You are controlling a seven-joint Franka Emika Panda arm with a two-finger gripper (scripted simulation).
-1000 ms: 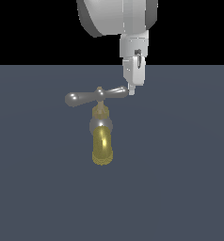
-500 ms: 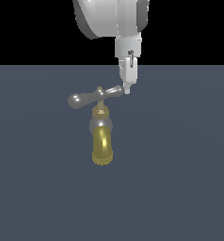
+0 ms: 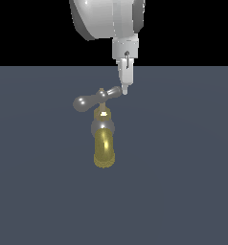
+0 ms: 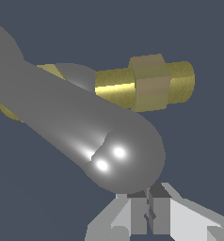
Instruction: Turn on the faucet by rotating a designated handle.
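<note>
The faucet [image 3: 103, 129] stands on the dark grey floor, its yellow-gold spout [image 3: 104, 151] curving toward the camera below a silver collar and brass neck [image 4: 147, 84]. On top lies the grey handle [image 3: 97, 99], a crossbar tilted so that the arm on the exterior view's right sits higher. My gripper [image 3: 125, 90] hangs straight down with its tips touching the rounded end of that right arm. In the wrist view the handle [image 4: 81, 127] fills the frame, and my gripper [image 4: 148, 207] is shut, its fingers pressed together with nothing between them, right against the bulb.
A flat dark grey floor [image 3: 183, 182] spreads around the faucet under a black background. The white arm's wrist [image 3: 108, 19] hangs above the handle.
My gripper has drifted toward the exterior view's left, pushing the handle's right arm. The crossbar has rotated a little, its right end now looking shorter and higher.
</note>
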